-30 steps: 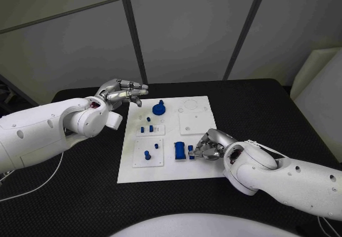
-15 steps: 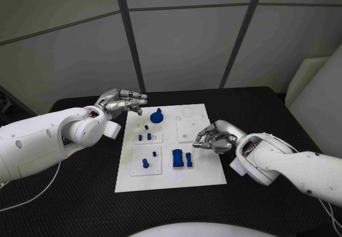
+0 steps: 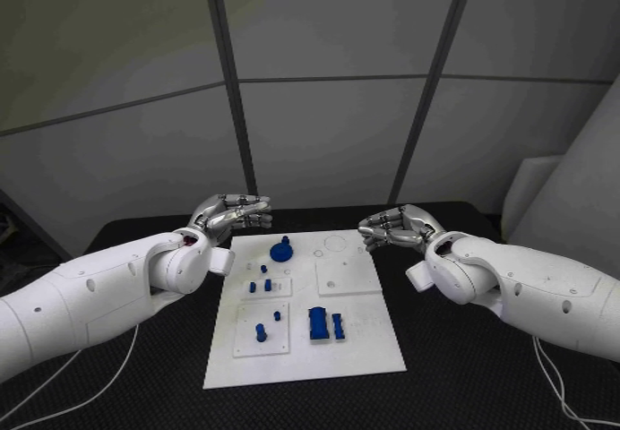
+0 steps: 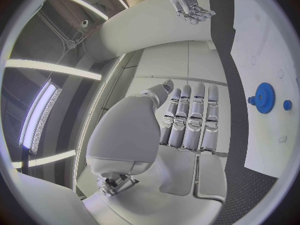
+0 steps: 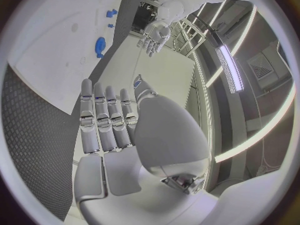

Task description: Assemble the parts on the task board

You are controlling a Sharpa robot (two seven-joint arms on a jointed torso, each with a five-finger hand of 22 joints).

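The white task board [image 3: 368, 336] lies in the middle of the black table. On it I see a blue gear [image 3: 280, 252] near the far end, small blue pegs [image 3: 262, 286] in a raised plate, two more pegs [image 3: 261, 333] nearer me, and two blue blocks [image 3: 318, 322] side by side. My left hand [image 3: 233, 213] hangs above the board's far left corner and my right hand [image 3: 394, 224] above its far right corner. Both hold nothing. In the wrist views my left hand [image 4: 187, 120] and right hand [image 5: 106, 120] show straight fingers, with the gear [image 4: 265, 97] beyond.
The black table [image 3: 465, 358] runs round the board, with grey wall panels behind it. A white cable [image 3: 78, 367] trails on the table at the left. A white panel [image 3: 529, 193] stands at the far right.
My right hand has lifted away from the blue blocks and moved to the board's far right corner, fingers straightened. The left hand has barely moved. The camera has tilted up.
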